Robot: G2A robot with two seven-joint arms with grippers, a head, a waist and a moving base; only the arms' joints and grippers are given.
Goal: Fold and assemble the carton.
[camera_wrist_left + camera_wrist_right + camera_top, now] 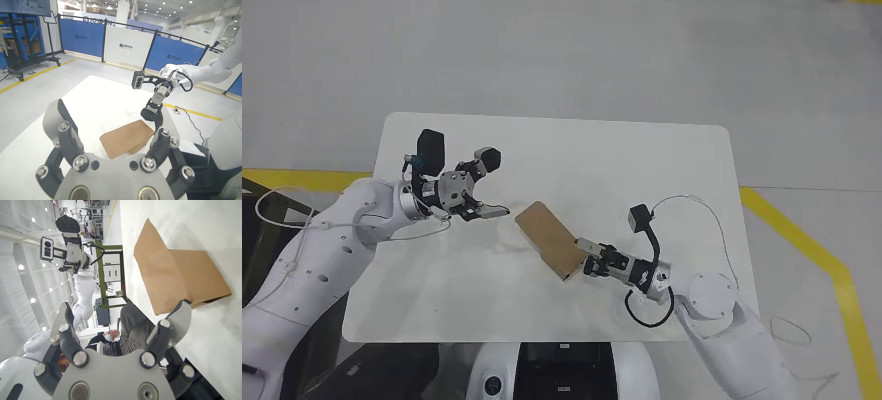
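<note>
Brown partly erected cardboard carton (547, 240) lies mid-way on the white table (642, 170), the right gripper (580, 258) spread open at one end, seemingly bracing it, the left gripper (494, 186) unclenched just beside the other end, likely poised to fold.

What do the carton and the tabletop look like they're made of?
Carton: likely thin kraft cardboard, matte brown, with creased fold lines and an unprinted face. Table: smooth, even white top, perhaps laminate or painted board; the look leaves that open.
</note>
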